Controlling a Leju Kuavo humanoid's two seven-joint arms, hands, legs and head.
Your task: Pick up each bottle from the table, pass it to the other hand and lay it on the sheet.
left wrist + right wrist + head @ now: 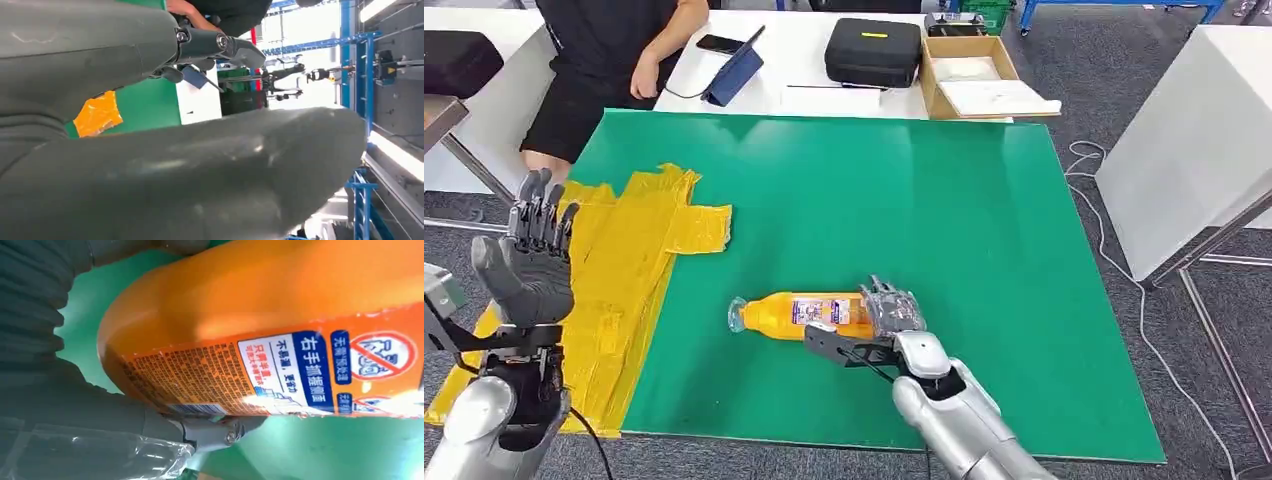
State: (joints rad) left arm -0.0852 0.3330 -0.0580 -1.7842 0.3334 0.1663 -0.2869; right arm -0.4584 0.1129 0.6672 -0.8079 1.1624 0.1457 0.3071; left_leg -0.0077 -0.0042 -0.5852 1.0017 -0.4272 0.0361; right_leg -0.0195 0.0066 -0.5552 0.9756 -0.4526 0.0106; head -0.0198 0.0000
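Right hand [892, 312] around orange-filled bottle [796, 314] on green table [924, 200].

bottle [799, 313]: base hidden under right hand [892, 310] | person [609, 60]: head cut off by far edge

Orange bottle [799, 313] lies on its side on the green table top, clear cap end toward the yellow sheet [624, 260], base end under the right hand's [892, 308] fingers — hand resting over it, bottle still on the table. Label [320, 370] is orange with white and blue panels, printed text and a red prohibition sign. Yellow sheet is crinkled plastic — spread flat over the table's left edge, apart from the bottle.
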